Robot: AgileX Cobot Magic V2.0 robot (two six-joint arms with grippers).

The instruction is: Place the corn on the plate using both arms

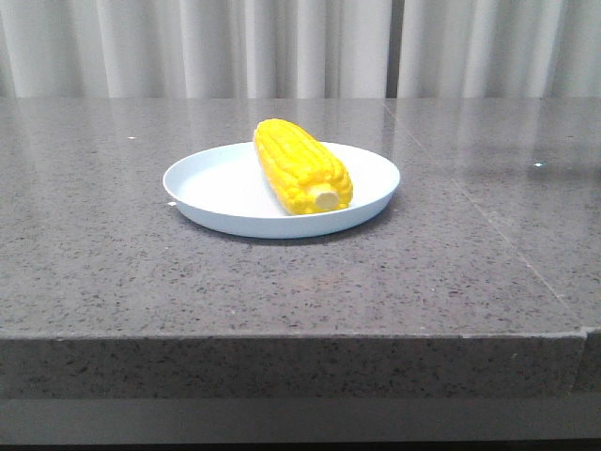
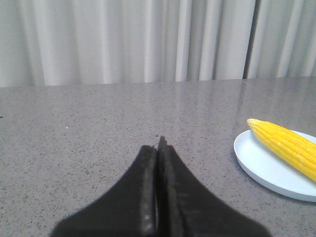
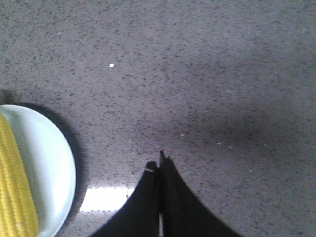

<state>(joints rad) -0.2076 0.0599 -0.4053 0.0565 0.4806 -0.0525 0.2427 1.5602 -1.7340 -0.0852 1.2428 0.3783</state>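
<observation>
The yellow corn [image 1: 300, 166] lies on the pale blue-white plate [image 1: 216, 193] in the middle of the grey stone table, its pale stub end toward the camera. Neither arm shows in the front view. In the left wrist view my left gripper [image 2: 158, 145] is shut with nothing in it, above bare tabletop, with the plate [image 2: 261, 165] and corn [image 2: 286, 143] off to one side. In the right wrist view my right gripper [image 3: 159, 163] is shut and empty over the table, apart from the plate [image 3: 49, 163] and the corn [image 3: 15, 187].
The speckled grey table [image 1: 113, 263] has a front edge close to the camera and a seam on its right side. Pale curtains [image 1: 282, 47] hang behind it. A bright reflection [image 3: 106, 198] lies on the tabletop beside the right gripper.
</observation>
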